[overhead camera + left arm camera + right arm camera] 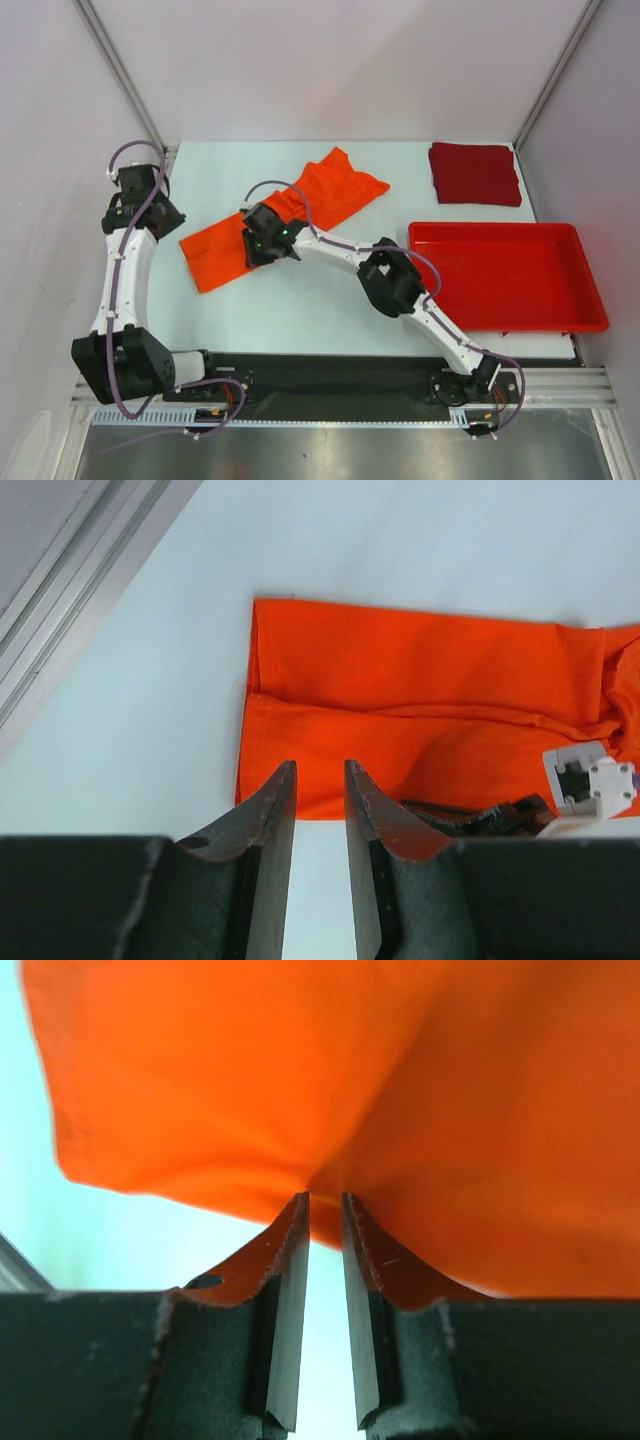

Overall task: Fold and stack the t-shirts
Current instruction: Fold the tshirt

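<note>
Top external view shows the orange t-shirt (340, 190) lying as a long diagonal band on the table (300, 300). The dark red t-shirt (475, 173) sits folded square at the far right corner. The right jaws are slightly parted and empty, at the band's near edge toward its left end. The left jaws are narrowly parted and empty, just beside the band's left end. Judge this as folding shirt 2 of 2. Next, you likely need the left jaws to grip that end for an even fold.

Reads as a robotics lab test cell: pale table (330, 310) boxed in by plain white panels (340, 60) on aluminium posts (120, 70), slotted aluminium rail (560, 385) along the table's near edge, two cabled robot arms (125, 270) bolted there.
</note>
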Available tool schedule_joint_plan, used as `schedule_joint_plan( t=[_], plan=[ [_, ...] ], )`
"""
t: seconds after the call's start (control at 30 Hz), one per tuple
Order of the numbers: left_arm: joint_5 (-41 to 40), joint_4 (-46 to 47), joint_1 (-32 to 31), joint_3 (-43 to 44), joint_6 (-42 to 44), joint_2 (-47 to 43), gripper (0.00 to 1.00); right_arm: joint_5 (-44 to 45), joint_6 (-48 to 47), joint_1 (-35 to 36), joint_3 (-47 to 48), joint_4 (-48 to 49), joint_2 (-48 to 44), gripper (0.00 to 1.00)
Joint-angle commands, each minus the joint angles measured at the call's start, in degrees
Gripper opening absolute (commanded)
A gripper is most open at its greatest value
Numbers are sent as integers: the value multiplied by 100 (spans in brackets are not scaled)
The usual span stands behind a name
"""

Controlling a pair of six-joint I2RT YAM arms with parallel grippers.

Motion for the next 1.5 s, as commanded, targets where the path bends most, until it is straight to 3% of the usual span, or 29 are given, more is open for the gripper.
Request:
schedule_joint_plan(
  t=[0.0,0.3,0.43,0.57,0.77,0.9,1.03,1.1,1.27,1.47],
  plan=[
    [84,39,1,-98,14,-222,31,518,-226,-13,-1086,-450,-673,24],
    [383,83,-26,-397,339,-239,33,677,-507,-267,-3952,-388,-2589,24],
    [339,83,-507,-484,392,-257,34,633,-621,-496,-5259,-309,-3380,24],
    [593,311,-851,-722,287,-292,35,-87,-1087,-488,-6043,-283,-4162,25],
    [1127,863,-1801,-634,312,191,37,122,-833,-584,-6906,-564,-5480,25],
    [1666,1691,-2021,-450,374,621,38,386,-482,-1040,-6461,-416,-6000,27],
    [1877,2315,-2240,-12,401,1209,38,719,-480,-1698,-5698,49,-5642,29],
    [1886,2412,-2355,243,401,1640,37,879,-525,-1902,-5283,147,-5124,29],
    [1755,2535,-2662,745,331,2335,34,932,-735,-2508,-3140,51,-3674,34],
    [1456,2764,-2864,456,198,2266,32,1318,-955,-2720,-427,-239,-1626,45]
  ],
)
